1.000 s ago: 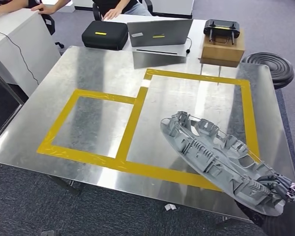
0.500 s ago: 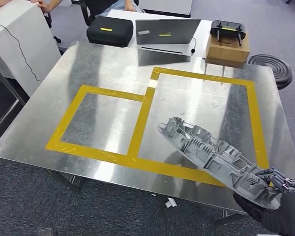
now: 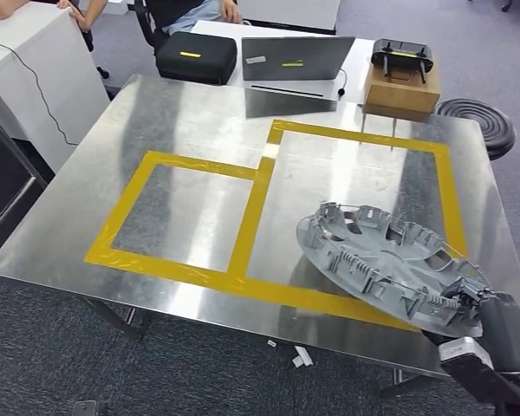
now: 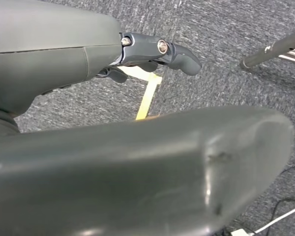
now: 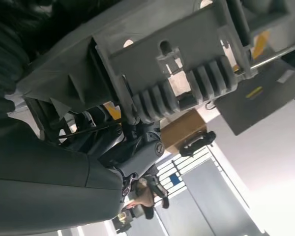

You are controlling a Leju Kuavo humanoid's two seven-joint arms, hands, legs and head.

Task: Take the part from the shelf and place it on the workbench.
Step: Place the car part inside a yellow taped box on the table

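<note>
The steel workbench [image 3: 178, 130] carries yellow tape rectangles [image 3: 178, 217]. Over its near right corner, the grey part [image 3: 388, 264] tilts, probably just clear of the surface. The right hand [image 3: 486, 321] grips its near side. The left hand [image 4: 153, 51] hangs with fingers apart, holding nothing.

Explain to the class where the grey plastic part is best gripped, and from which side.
Grip the grey plastic part at its near right side, on the thin rim, coming from the table's front-right corner. It is round, dished and ribbed, so a pinch across the edge suits it. The right hand holds it just there, with the far side over the large yellow-taped box.
</note>
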